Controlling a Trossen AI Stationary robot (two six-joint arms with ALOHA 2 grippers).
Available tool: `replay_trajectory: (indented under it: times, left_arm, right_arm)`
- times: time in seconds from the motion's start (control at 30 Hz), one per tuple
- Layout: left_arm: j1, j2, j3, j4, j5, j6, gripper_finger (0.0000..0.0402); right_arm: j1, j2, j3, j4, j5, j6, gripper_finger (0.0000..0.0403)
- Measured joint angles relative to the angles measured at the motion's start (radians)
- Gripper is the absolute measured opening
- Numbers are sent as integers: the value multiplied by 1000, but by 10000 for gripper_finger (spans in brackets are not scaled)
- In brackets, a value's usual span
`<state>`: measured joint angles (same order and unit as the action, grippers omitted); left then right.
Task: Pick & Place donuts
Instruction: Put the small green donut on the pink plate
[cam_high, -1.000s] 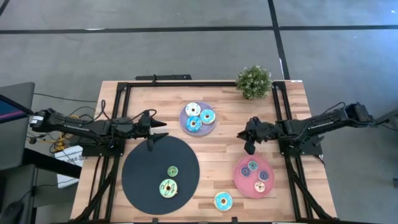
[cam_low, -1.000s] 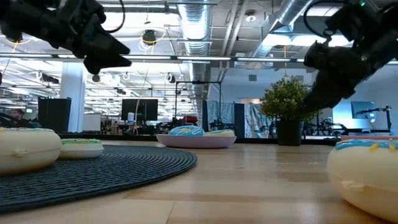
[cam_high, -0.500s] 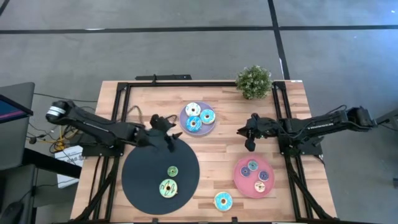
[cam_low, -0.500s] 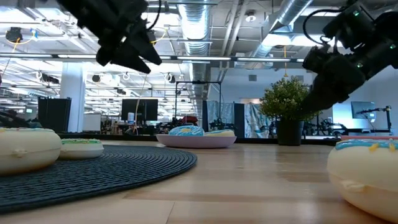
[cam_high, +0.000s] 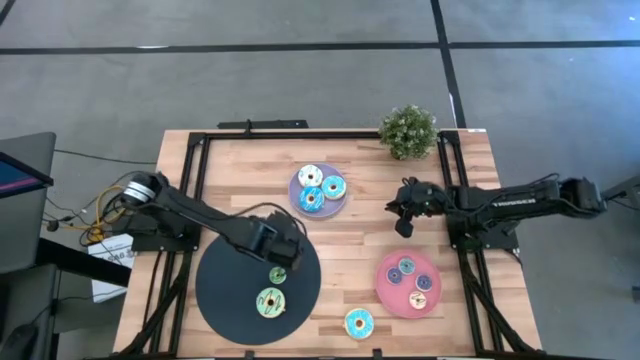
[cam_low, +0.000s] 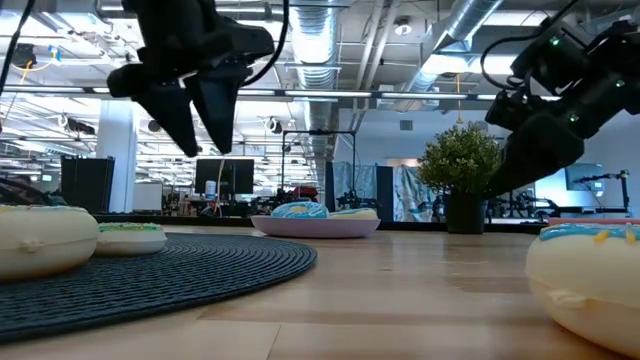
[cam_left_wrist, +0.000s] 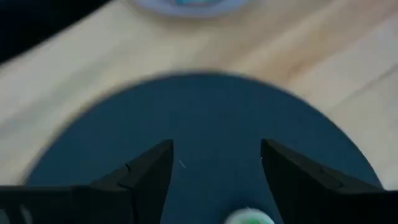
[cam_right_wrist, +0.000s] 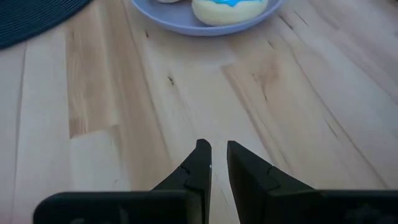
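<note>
Black round woven mat carries a small green-iced donut; left claw hovers just above it, fingers spread wide, empty. Approach step; next likely a straight drop, then close. Right claw waits over bare wooden surface, nearly closed, empty.

My wooden bench carries a black mat, lavender plate, pink plate, a plant and one loose donut.
</note>
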<state>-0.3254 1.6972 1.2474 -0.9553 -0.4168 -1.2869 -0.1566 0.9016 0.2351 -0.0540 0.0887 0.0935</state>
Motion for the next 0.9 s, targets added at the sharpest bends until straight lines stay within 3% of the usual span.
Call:
replay_trajectory:
  times: [0.23,0.57,0.8,0.9]
  left_arm:
    - [-40,74,77,-10,121,-122,237]
    - [-70,74,77,-19,106,-276,242]
    - [-70,74,77,-20,85,-270,275]
    - [-71,74,77,-23,23,-226,285]
  right_arm:
    - [-76,0,0,-26,-48,-41,42]
    - [-138,0,0,-25,-90,-43,42]
    - [-138,0,0,-28,-117,-43,42]
    - [-138,0,0,-28,-118,-43,42]
